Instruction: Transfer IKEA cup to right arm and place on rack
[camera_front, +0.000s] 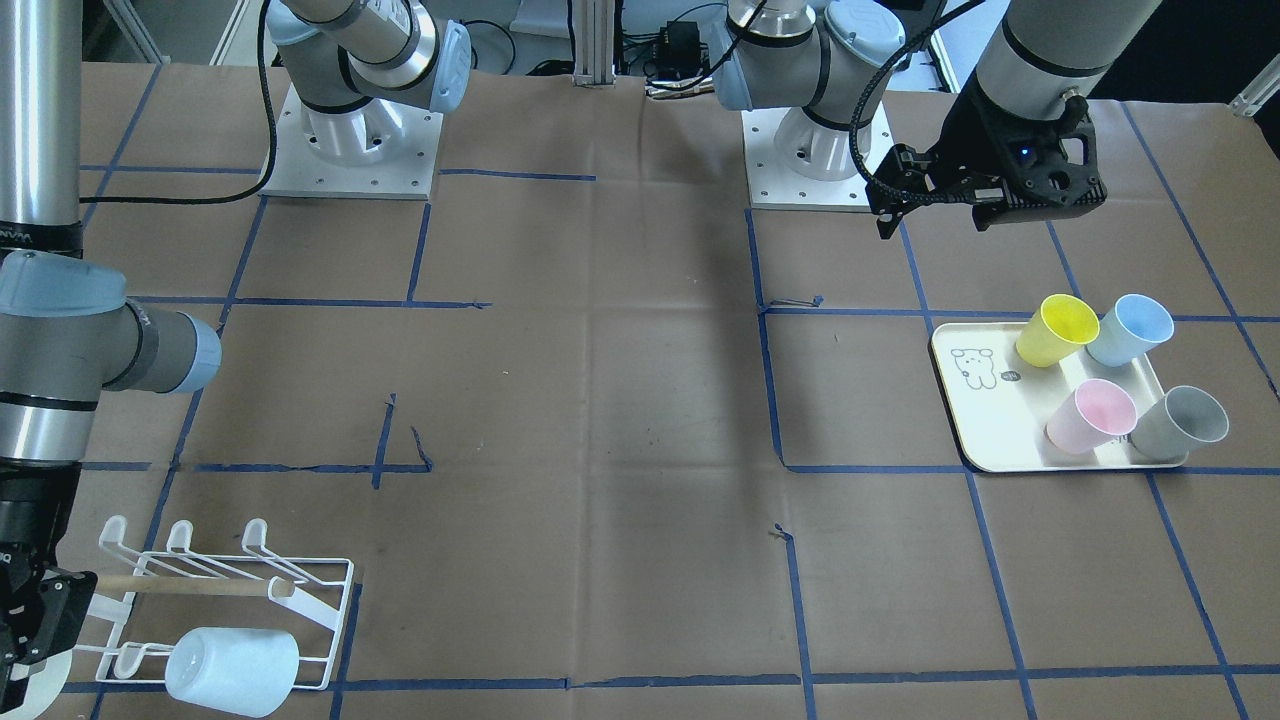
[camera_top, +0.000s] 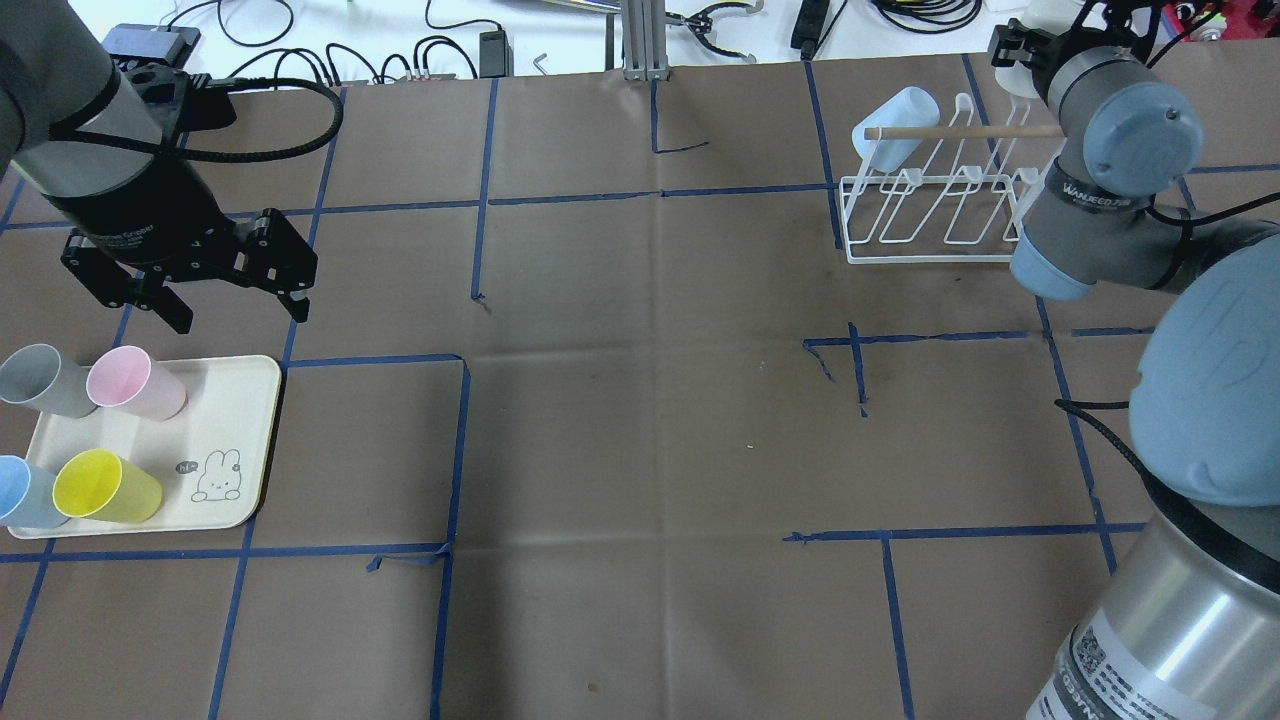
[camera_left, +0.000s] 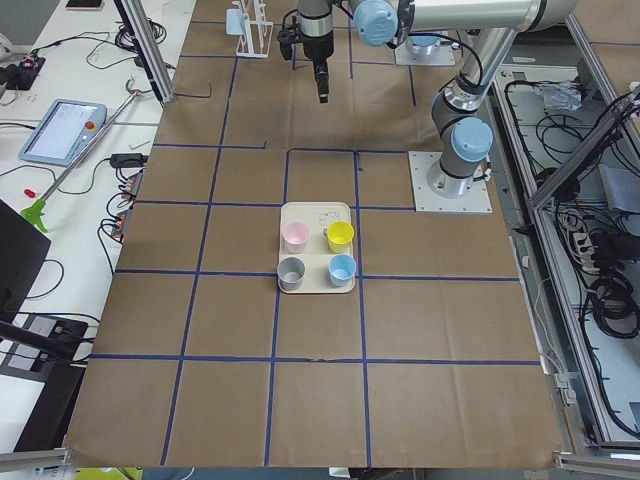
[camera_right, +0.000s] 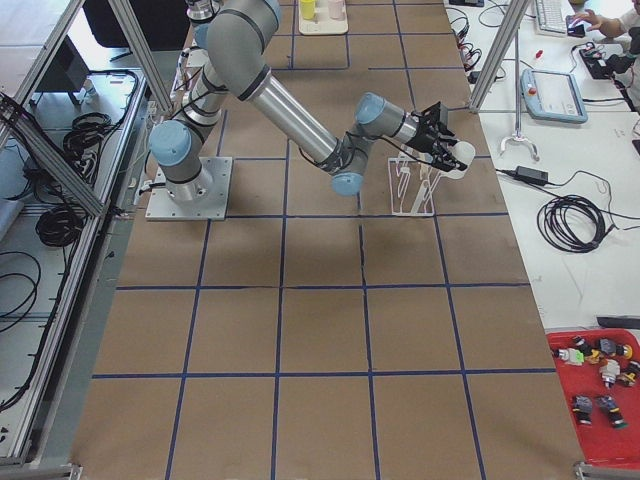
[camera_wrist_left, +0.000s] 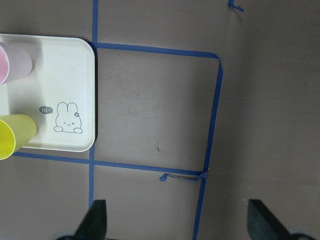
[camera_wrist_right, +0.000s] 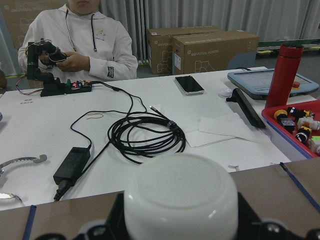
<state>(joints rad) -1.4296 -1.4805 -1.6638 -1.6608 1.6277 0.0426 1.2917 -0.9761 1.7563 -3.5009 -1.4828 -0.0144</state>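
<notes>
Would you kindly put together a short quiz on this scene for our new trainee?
1. True or false: the left gripper is open and empty.
2. How many cups stand on the tray?
3. The right gripper is shut on: A) a white cup B) a spoon C) nothing.
Key: 1 true; 2 four; 3 A.
</notes>
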